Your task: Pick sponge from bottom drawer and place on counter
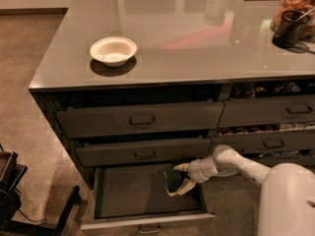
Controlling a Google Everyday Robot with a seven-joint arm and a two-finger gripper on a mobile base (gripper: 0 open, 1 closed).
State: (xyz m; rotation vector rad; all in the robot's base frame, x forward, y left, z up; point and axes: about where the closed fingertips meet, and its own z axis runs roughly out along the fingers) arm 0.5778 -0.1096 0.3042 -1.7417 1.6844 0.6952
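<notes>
The bottom drawer of the left stack is pulled open, and its dark floor shows. The sponge, a small dark green block, is at the drawer's right side. My gripper reaches in from the right on a white arm. Its tan fingers stand above and below the sponge and close on it. The sponge is held well above the drawer floor. The glossy grey counter tops the cabinet above.
A white bowl sits on the counter's left front. A dark cup and a jar stand at the far right. The two upper left drawers are slightly ajar. Black equipment stands on the floor at left.
</notes>
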